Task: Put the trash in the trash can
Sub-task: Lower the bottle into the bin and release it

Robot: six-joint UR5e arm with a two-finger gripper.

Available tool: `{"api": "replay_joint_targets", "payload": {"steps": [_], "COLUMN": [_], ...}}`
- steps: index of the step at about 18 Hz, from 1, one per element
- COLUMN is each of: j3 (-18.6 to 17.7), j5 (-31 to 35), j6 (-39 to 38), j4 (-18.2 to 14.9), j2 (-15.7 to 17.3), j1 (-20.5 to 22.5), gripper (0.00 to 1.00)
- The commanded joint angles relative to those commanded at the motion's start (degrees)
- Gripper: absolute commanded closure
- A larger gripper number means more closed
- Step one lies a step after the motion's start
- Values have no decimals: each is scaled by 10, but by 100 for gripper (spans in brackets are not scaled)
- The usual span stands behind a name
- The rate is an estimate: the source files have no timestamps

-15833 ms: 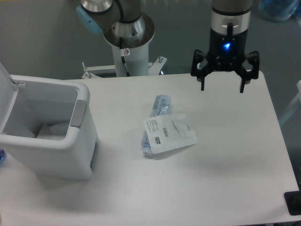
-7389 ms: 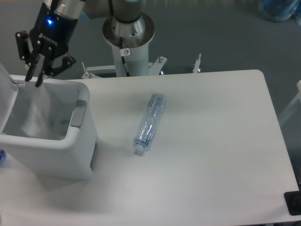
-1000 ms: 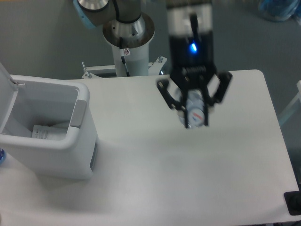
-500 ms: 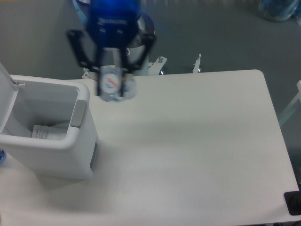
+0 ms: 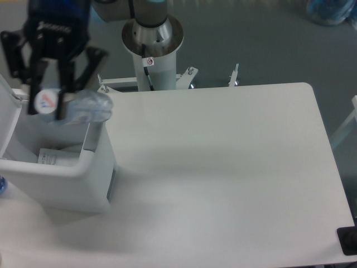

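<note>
Gripper: my gripper (image 5: 53, 92) is pinched on the bottle (image 5: 72, 106), fingers either side of it near the cap end.
Bottle, position: held in the air above the bin (image 5: 83, 184), over its open top near the rim with the grey tab (image 5: 93, 134); the far end reaches toward that tab.
Bottle, look: clear, bluish, crumpled; a white cap with red and blue marks faces the camera. Motion-blurred, so finer detail is not readable.
Pouch (image 5: 50, 157): lying inside the bin, a white sheet with small black print, partly hidden by the wall.
Lid (image 5: 6, 120): hinged open at the left edge of view.
Risk 1: the bottle lies across the opening; released here, I judge it could strike the tab-side rim and bounce onto the table (image 5: 223, 167).
Risk 2: thin, dented plastic may slip in my grip.
</note>
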Motion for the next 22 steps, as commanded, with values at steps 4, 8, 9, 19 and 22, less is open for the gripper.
{"api": "replay_joint_targets", "payload": {"steps": [4, 8, 9, 19, 22], "j3": [7, -14, -26, -79, -72], "j5": [-17, -36, -36, -33, -27], "j6": [0, 0, 0, -4, 9], "j4": [1, 2, 2, 0, 0], "j2": [-18, -25, -24, 19, 34], "j1": [-21, -29, -31, -39, 32], "gripper": [70, 68, 66, 0, 0]}}
